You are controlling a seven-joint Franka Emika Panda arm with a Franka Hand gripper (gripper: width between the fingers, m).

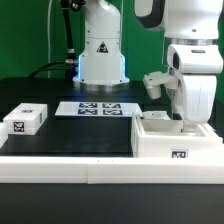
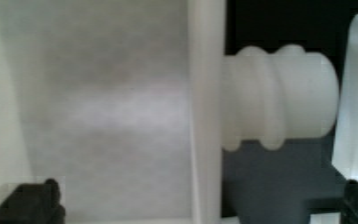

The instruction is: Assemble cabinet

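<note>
The box [image 1: 168, 142] sits on the black table [image 1: 75, 135] at the exterior view's right, just behind the long low rail [image 1: 90, 166]. A small tagged slab [image 1: 24, 121] lies well apart from it at that view's left, and the marker board [image 1: 96, 108] lies between them, nearer the robot base.

The gripper [image 1: 186, 118] hangs at the box's open top, low enough that the rim hides the fingertips. The jaws are wide open, not closed on a wall.

The box looks like stiff, hollow plastic: light for its bulk, smooth and probably slippery. It is too broad to span, so the sensible hold is a pinch across one thin upright wall near its middle. A corner grip would likely let it swing. It should slide easily on the table, which helps pushing but means a careless nudge will shift it.

The exterior view gives the layout — where each part lies and how the arm stands over the box. The wrist view gives the close contact zone. It shows the box's open inside [image 2: 105, 110] with a wall's thin top edge running upright, a ribbed white knob [image 2: 274, 95] just beside that edge, and one dark fingertip [image 2: 34, 203] low at the left. The other fingertip is visible at the lower right edge.
</note>
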